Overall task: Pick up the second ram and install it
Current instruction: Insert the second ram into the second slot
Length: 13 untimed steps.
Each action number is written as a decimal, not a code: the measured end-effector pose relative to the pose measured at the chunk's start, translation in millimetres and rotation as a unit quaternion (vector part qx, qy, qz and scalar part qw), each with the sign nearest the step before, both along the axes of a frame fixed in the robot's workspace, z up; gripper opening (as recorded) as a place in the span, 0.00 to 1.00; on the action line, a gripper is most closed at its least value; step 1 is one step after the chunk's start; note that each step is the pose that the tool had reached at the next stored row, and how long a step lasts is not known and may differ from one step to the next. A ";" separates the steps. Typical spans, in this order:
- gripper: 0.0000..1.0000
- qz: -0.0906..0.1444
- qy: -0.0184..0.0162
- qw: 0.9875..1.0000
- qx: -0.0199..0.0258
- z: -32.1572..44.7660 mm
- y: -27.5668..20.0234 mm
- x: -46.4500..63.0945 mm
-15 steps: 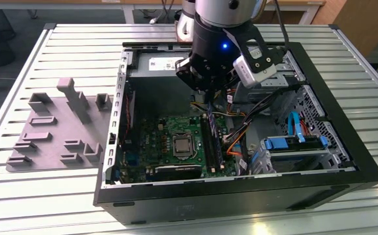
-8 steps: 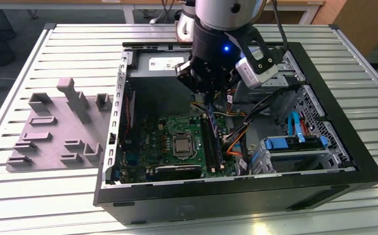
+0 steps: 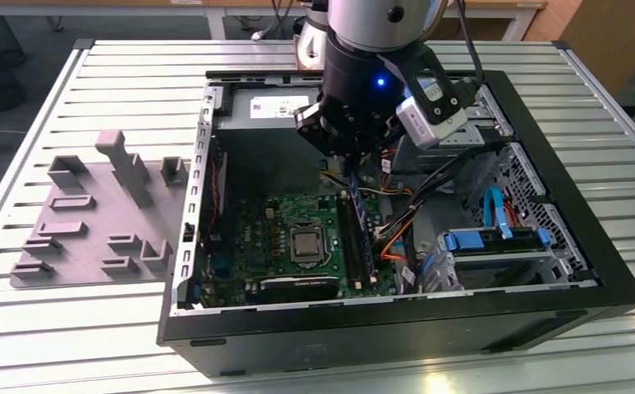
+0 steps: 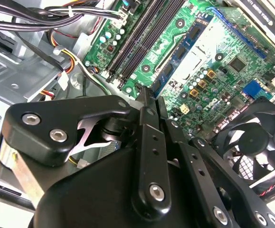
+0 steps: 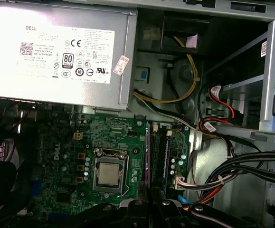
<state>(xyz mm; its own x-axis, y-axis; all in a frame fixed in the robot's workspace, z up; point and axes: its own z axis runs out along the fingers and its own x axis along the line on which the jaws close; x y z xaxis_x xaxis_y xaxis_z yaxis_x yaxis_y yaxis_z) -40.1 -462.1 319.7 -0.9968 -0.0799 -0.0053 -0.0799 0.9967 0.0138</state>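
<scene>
The pincer [image 3: 352, 162] clenches the second ram [image 3: 359, 215] edge-on above the motherboard [image 3: 284, 246] slots; its grip is half hidden by black linkage. Case walls [image 3: 405, 328] and cables [image 3: 427, 197] crowd close.

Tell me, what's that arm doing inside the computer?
The robot arm's gripper is reaching into an open computer case lying on a slatted table. It holds a memory stick on edge over the long black slots on the green circuit board, beside the processor.
</scene>
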 end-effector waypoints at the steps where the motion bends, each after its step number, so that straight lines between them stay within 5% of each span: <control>1: 0.14 0.000 0.000 1.000 0.000 0.0 0.0 0.0; 8: 0.14 0.000 0.000 1.000 0.000 -1.9 -0.7 0.0; 13: 0.14 0.000 0.000 1.000 0.000 -10.1 -3.2 0.0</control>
<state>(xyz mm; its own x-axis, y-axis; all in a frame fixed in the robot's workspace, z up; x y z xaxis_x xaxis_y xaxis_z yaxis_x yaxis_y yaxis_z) -40.1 -465.3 309.6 -0.9968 -0.0798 -0.0051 -0.0798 0.9967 0.0139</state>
